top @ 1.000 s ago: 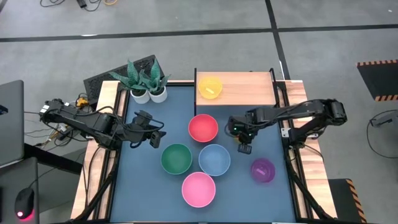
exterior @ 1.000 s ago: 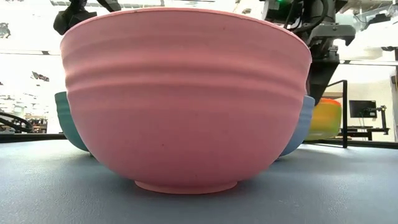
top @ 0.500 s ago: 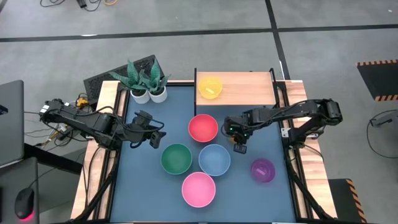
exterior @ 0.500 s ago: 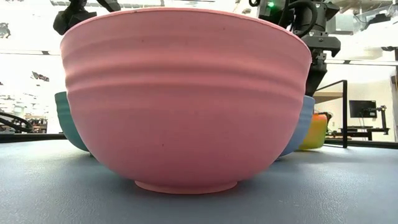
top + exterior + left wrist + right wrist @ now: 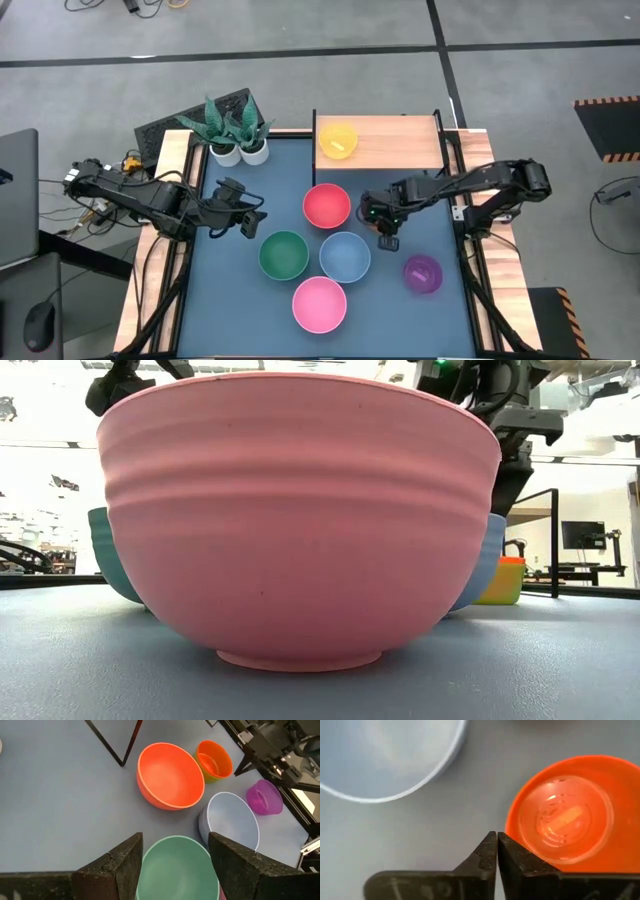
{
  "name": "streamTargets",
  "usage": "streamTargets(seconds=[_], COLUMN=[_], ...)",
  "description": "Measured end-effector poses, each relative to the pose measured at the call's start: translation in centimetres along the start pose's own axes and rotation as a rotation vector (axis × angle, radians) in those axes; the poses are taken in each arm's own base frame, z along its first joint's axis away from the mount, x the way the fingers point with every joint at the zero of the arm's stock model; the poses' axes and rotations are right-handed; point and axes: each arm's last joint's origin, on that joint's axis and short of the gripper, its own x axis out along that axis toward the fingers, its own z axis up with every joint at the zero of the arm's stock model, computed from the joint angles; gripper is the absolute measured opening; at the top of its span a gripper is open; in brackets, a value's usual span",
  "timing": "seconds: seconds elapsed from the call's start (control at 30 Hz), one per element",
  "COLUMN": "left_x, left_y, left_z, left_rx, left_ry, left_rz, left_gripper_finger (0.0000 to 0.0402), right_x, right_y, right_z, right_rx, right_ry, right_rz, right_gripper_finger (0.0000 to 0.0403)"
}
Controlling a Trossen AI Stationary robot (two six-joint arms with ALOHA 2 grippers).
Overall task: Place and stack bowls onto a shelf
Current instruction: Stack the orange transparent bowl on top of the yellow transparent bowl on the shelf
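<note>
High view: small yellow plastic bowl on light-wood shelf; right gripper beside light blue plastic bowl.
Right wrist view: fingers pressed together, empty, above small red bowl.
Left wrist view: left gripper half open near green bowl.

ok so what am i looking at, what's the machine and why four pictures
Two robot arms work at a table. One picture looks straight down, one sits at table height right by the pink bowl, and one camera rides each wrist. Also on the table: red-pink bowl, green bowl, light blue bowl, purple bowl, and a small red bowl by the right arm. A yellow bowl sits on the shelf. The left arm's jaws stand open near the green bowl; the right arm's are shut, holding nothing.
</note>
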Motion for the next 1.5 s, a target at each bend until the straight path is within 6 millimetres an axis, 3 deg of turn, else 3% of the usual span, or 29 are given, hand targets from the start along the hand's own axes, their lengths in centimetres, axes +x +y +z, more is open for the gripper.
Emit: streamTargets(seconds=[0.37,0.53,1.5], left_x=[0.0,0.0,0.0], left_y=[0.0,0.0,0.0], left_z=[0.0,0.0,0.0], left_rx=[0.000,0.000,-0.001], left_ry=[-0.001,-0.002,-0.009], left_rz=[0.001,0.001,0.005], left_gripper_finger=[0.0209,0.0209,0.0209], right_x=[0.1,1.0,2.2], right_y=[0.4,0.2,-0.5], right_z=[-0.1,-0.6,-1.0], right_rx=[-0.044,-0.051,-0.025], right_ry=[-0.009,-0.002,-0.023], right_rz=[-0.083,-0.085,-0.106], right_gripper_finger=[0.0107,0.0108,0.0109])
